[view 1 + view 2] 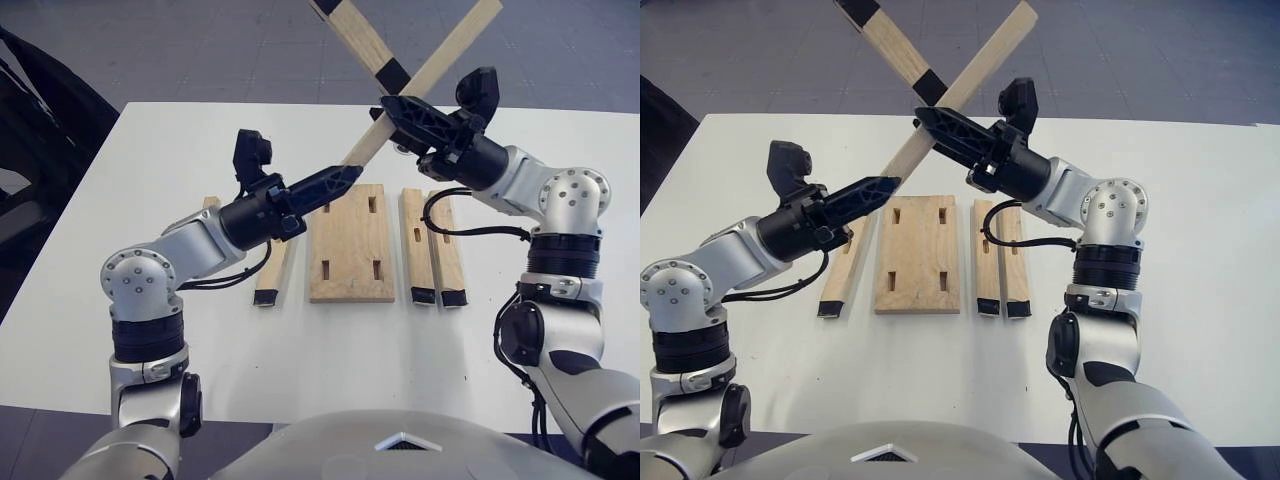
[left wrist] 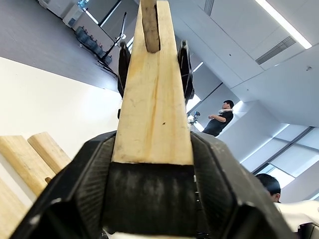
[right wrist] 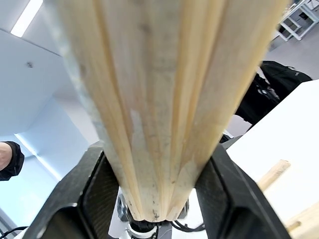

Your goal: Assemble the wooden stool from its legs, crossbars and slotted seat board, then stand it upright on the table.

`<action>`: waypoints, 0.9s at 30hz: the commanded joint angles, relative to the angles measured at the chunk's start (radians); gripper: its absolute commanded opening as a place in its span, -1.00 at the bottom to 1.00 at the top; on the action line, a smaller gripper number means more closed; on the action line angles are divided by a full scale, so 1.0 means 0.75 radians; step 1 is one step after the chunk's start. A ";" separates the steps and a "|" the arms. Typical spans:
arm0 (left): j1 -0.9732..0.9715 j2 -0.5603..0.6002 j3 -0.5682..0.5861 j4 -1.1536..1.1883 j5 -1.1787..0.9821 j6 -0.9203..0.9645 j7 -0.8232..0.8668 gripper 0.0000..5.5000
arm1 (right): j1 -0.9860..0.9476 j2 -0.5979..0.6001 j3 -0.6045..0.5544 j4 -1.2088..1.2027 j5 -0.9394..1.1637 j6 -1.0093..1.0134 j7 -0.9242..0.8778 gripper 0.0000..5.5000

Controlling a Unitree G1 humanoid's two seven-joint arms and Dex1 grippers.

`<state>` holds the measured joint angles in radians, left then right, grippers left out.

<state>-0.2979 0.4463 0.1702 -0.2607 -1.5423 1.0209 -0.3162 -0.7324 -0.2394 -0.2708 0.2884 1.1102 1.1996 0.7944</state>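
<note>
Both grippers are loaded. The left gripper (image 1: 346, 174) is clamped on the lower end of the pale bar (image 1: 450, 50). The right gripper (image 1: 392, 104) is clamped on the pale bar too, just below the crossing.

Both bars are held in the air over the far side of the worktop (image 1: 200, 150), beyond the seat board (image 1: 350, 250), and they cross as an X. The pale bar's long axis runs up and to the robot's right. The banded bar's runs up and to the left.

- **Key relation:** the crossing sits right at the right gripper's tips and well up the pale bar from the left gripper, so the right arm is the near one. The left arm works through a long lever.
- **Joint:** the left wrist view shows a slot (image 2: 149, 37) in the pale bar with the banded bar's edge in its mouth. I can't tell how deep it sits.
- **Next move (my read):** seat the joint by pushing along the slot's axis, not across it. The right arm should make the fine correction while the left lets go of the pale bar and moves away.
- **Risk:** any twist at the left wrist is magnified at the slot and will jam it.

The seat board lies flat, slots up, between the arms. Two spare bars (image 1: 430, 250) lie side by side just to its right, and two more (image 1: 270, 278) lie to its left, partly under the left arm. None of these are being handled.
</note>
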 commanded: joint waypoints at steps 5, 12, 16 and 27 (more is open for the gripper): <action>0.055 0.261 0.052 -0.016 0.297 -0.061 -0.305 0.24 | -0.060 -0.074 -0.003 0.127 -0.128 -0.121 0.005 -0.26; 0.213 0.555 -0.442 -0.146 1.218 -0.437 -0.548 0.24 | -0.120 -0.186 0.191 0.341 -0.496 -0.445 0.195 -0.26; 0.200 0.440 -0.649 -0.140 1.530 -0.561 -0.444 0.24 | -0.127 -0.155 0.279 0.409 -0.651 -0.600 0.233 -0.26; 0.189 0.422 -0.794 -0.070 1.973 -0.713 -0.456 0.24 | -0.084 -0.139 0.278 0.332 -0.681 -0.588 0.288 -0.26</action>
<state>-0.1476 0.7461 -0.4048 -0.3218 -0.1112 0.4923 -0.6425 -0.7944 -0.3499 -0.0585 0.5626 0.6036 0.7479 1.0080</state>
